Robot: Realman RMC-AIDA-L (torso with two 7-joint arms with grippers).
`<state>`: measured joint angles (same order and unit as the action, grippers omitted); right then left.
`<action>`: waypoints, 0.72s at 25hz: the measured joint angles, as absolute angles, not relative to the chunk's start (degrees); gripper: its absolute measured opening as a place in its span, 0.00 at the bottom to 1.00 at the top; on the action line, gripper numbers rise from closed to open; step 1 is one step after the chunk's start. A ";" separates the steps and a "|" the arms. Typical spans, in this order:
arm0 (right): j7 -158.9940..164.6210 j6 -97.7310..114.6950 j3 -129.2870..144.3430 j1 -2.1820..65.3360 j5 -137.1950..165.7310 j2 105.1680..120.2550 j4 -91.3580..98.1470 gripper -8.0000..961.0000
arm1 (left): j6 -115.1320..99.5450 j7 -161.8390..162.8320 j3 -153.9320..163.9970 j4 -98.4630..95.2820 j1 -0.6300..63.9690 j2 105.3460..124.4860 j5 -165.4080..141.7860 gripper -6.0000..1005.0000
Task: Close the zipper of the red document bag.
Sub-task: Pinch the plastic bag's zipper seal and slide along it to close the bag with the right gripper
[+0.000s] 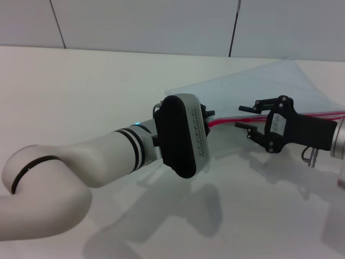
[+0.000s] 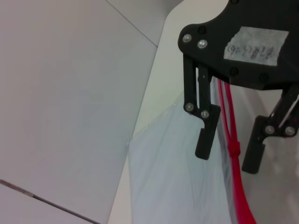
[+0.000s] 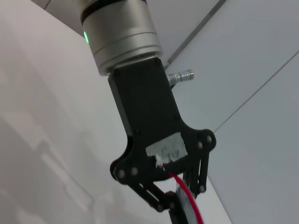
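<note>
On a white table [image 1: 81,91], the red document bag [image 1: 259,89] is lying toward the robot's right, its zipper [image 1: 323,116] running along the long edge nearest the robot. The right gripper [image 1: 249,117] is hovering over that red strip with its fingers partly closed and the strip between them. The left gripper [image 2: 229,151] is pinching the zipper's red strip; from the head camera the left arm's wrist is hiding this grasp.
</note>
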<state>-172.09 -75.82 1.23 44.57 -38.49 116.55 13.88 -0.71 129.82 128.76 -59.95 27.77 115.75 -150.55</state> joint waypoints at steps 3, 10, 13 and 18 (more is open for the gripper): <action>-172.09 -75.51 1.23 44.57 -38.42 116.54 14.36 0.33 | -0.70 129.81 128.76 -59.97 27.77 115.75 -150.56 0.08; -172.09 -74.13 2.89 44.60 -38.35 116.54 14.43 0.29 | -0.70 129.81 128.76 -60.08 27.60 115.75 -150.70 0.09; -172.09 -74.04 3.32 44.60 -38.49 116.54 14.42 0.25 | -0.70 129.81 128.76 -60.33 27.43 115.74 -150.74 0.09; -172.09 -74.08 3.33 44.59 -38.50 116.54 14.41 0.21 | -0.70 129.81 128.76 -60.55 27.15 115.68 -150.83 0.10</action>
